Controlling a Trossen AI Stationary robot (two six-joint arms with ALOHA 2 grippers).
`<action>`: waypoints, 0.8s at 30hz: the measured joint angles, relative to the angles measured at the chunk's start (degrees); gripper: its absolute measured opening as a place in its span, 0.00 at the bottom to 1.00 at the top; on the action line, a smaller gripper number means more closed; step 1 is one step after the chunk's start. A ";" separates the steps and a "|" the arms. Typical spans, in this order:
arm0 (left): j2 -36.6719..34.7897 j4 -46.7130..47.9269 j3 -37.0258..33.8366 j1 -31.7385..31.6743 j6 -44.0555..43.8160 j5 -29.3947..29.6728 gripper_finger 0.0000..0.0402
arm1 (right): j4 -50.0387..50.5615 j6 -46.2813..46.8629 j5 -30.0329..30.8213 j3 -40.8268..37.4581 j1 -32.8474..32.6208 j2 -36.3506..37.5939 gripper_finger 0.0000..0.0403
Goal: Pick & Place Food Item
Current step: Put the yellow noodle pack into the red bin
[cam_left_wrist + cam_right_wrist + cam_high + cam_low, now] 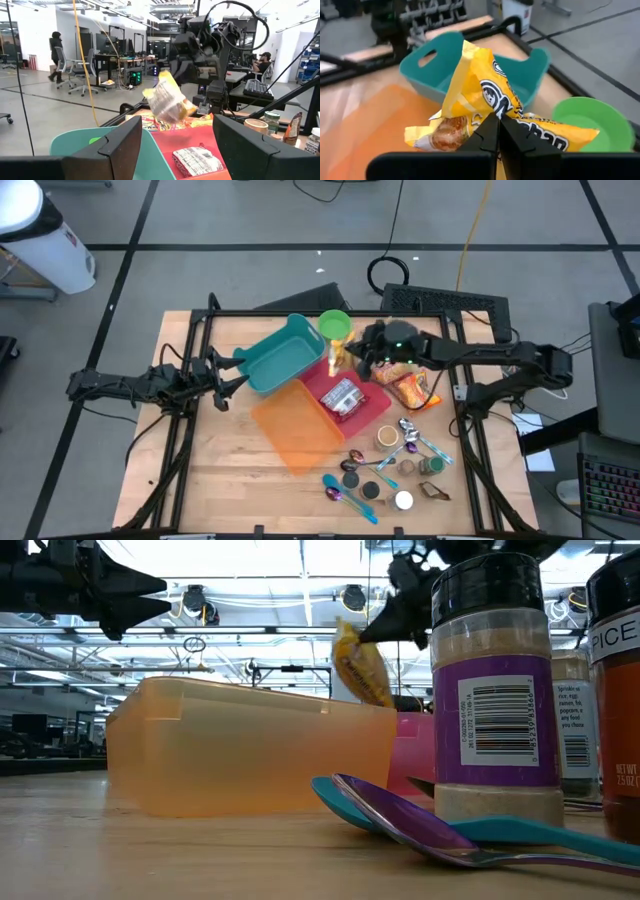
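Note:
A yellow snack bag (480, 90) hangs in the air over the gap between the teal bin (278, 355) and the pink tray (375, 412), held by my shut right gripper (348, 358). From table height the bag (362, 665) is seen dangling above the orange bin (250, 745). A silver packet (342, 398) lies flat in the pink tray. My left gripper (232, 378) waits open near the table's left side, level, pointing at the teal bin; the left wrist view shows the bag (167, 100) beyond its fingers. My right gripper pinches a crumpled fold of the yellow bag (496, 114) between its two fingers. The fingers come from the table's right, slanting a little downward. The bag is lifted clear and hangs tilted below the fingertips (385, 625).
A green bowl (335, 326) stands just right of the teal bin. An orange snack bag (413, 390) lies right of the tray. Spice jars (495, 690), a small cup (388, 436) and several coloured spoons (350, 495) crowd the near right. A black frame (300, 313) rims the table.

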State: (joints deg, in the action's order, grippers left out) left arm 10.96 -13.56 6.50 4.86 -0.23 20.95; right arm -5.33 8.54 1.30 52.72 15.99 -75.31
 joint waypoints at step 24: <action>0.00 0.02 0.00 0.00 -0.02 0.01 0.63 | -1.41 -7.92 0.09 1.82 -2.67 -15.71 0.00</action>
State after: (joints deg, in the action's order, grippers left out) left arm 10.96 -13.55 6.50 4.86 -0.25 20.96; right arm -6.74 0.62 1.38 54.54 13.32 -91.02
